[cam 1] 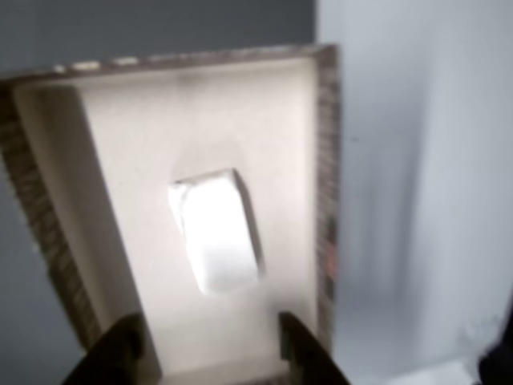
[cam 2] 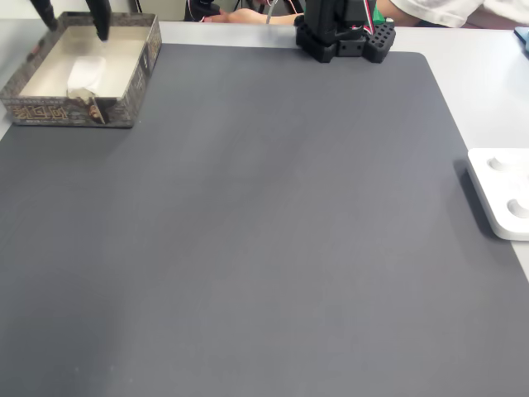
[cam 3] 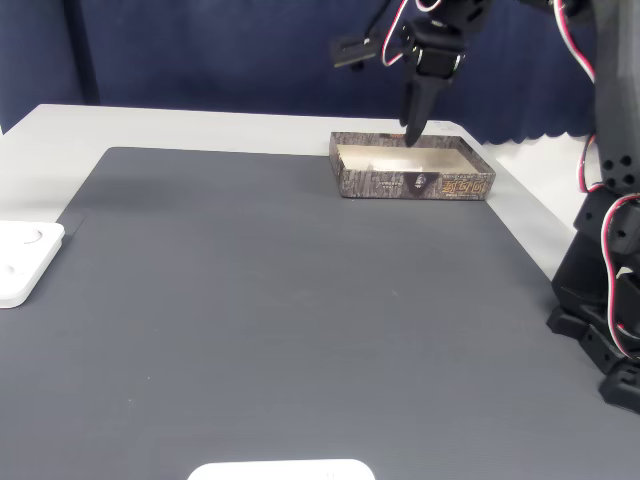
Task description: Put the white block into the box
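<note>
Seeing a dark grey mat [cam 2: 264, 231] on my pale table [cam 3: 200, 128], navy curtain [cam 3: 200, 50] behind, box [cam 2: 136, 78] at the mat's corner, block [cam 1: 216, 233] lying inside, gripper [cam 1: 212, 345] spread open above, empty.

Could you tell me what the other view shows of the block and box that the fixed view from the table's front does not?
The other view looks straight down into the box: the white block lies free on the floor, the gripper fingertips spread above it. The fixed view adds the box's dark patterned outer wall, the grey mat and a white plate. Both show the open gripper over the box.
</note>
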Robot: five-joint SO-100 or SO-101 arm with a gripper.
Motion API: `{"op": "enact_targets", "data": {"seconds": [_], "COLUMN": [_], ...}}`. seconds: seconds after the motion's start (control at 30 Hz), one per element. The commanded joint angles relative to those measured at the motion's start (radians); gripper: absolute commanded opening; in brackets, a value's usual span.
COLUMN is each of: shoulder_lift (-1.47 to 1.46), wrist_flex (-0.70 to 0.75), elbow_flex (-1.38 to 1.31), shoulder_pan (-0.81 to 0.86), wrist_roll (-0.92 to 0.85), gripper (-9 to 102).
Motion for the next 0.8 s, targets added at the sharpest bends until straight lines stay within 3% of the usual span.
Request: {"op": "enact_targets", "data": {"seconds": [0.0, 0.53, 0.77], "shoulder_lift": [0.160, 0.322, 0.463], "wrist_flex": [0.017, 0.021, 0.021], "elbow_flex": [0.009, 0.144, 0.310], "shoulder_pan": [-0.040, -0.071, -0.152], "wrist_roll": [-0.021, -0.052, -0.160], "gripper": [21, 19, 10]}}
